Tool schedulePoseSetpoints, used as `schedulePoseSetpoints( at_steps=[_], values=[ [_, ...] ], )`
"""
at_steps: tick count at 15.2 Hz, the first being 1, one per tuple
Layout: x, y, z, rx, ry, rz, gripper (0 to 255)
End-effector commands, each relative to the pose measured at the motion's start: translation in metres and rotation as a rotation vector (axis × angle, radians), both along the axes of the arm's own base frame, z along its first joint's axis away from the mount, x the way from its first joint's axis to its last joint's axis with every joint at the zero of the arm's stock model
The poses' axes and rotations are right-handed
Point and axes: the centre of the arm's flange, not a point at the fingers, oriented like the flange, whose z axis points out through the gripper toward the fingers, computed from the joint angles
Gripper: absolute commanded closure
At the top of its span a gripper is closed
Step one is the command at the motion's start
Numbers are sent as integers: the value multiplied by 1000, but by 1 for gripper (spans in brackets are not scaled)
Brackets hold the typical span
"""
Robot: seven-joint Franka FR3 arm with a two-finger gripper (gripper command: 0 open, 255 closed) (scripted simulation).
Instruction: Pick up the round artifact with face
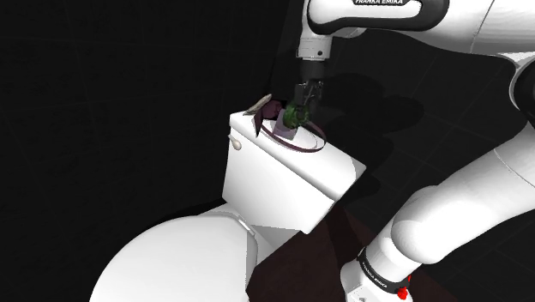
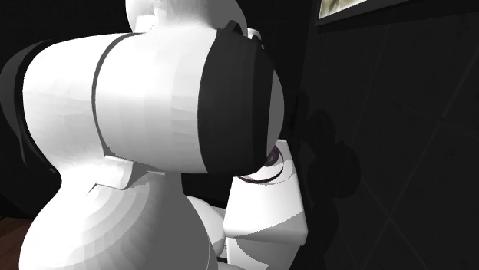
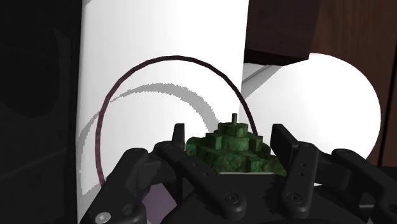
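Pinching the green artifact (image 3: 232, 149), low in the frame, with my claw (image 3: 229, 137), I fear a weak hold could drop it onto the toilet tank (image 3: 165, 38).

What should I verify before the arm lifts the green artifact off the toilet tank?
1. The green artifact sits between the jaws: ok.
2. The jaws clasp it on both sides: ok.
3. The artifact is clear of the tank lid: cannot tell.
4. The thin purple ring on the lid is free of the artifact: cannot tell.
5. The space above the lid looks open for lifting: ok.
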Motion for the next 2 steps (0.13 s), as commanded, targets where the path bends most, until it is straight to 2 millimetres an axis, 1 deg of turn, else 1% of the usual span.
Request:
schedulePoseSetpoints(
  at_steps=[1, 2],
  values=[
    [1, 0, 7, 0, 0, 0, 255],
    [1, 0, 7, 0, 0, 0, 255]
  ],
)
